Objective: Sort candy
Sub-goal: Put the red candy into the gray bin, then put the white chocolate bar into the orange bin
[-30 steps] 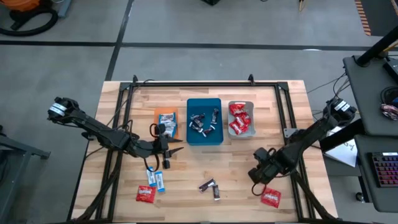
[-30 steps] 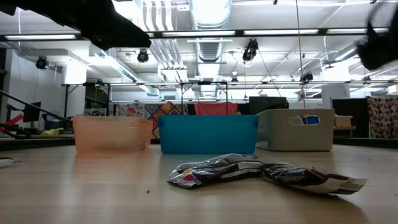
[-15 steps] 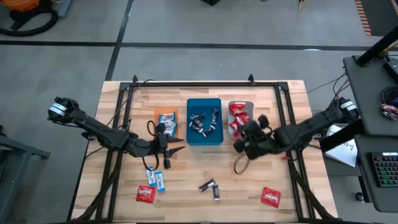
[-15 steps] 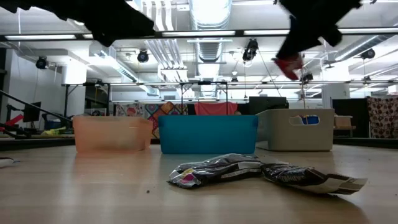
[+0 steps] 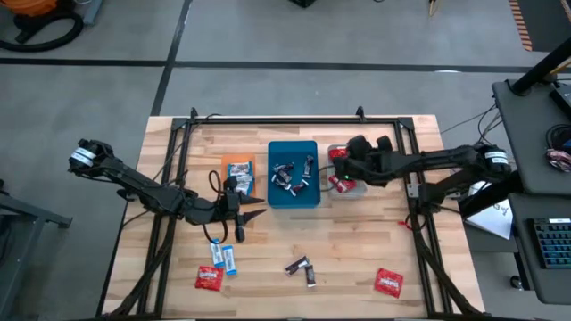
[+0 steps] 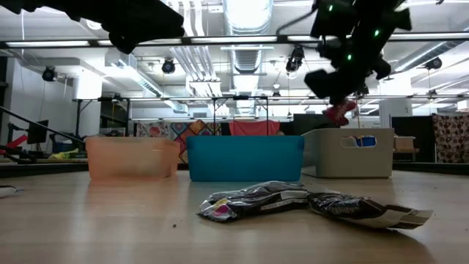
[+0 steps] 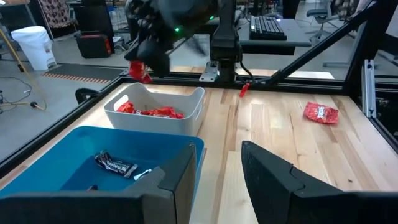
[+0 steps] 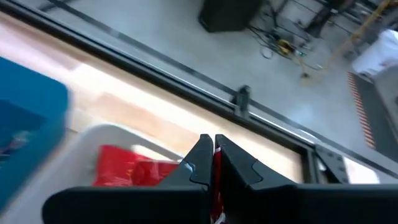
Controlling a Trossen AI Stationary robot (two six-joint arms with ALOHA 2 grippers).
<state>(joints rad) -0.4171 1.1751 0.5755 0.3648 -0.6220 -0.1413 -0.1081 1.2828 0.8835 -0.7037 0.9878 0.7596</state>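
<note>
My right gripper (image 6: 339, 101) hangs above the grey tray (image 5: 358, 189), shut on a red candy (image 6: 338, 113). The grey tray holds several red candies (image 7: 149, 112). Dark candies (image 5: 291, 175) lie in the teal tray (image 5: 278, 201), and the orange tray (image 5: 227, 166) stands to its left. On the table lie loose candies: blue-and-white ones (image 5: 223, 256), a red one (image 5: 209, 278), dark ones (image 5: 302, 267) and another red one (image 5: 389, 282). My left gripper (image 5: 253, 210) hovers open near the orange tray's near side, with nothing between its fingers. My right gripper pinches the red candy's wrapper (image 8: 216, 186) between its two fingers. The fingers slant down from the table's right side. The candy hangs below the fingertips (image 7: 138, 70), clear of the grey tray and above its contents.
The three trays stand in a row at the middle of the table's far half. A black metal frame (image 5: 277, 119) runs along the far edge and down both sides. Bare wood (image 5: 357, 241) lies between the trays and the near loose candies.
My right gripper has swung from the table's near right part, beside the loose red candy, up and toward the far edge, to above the grey tray. It has turned on the way and stayed shut on its red candy. The loose candies have not moved.
</note>
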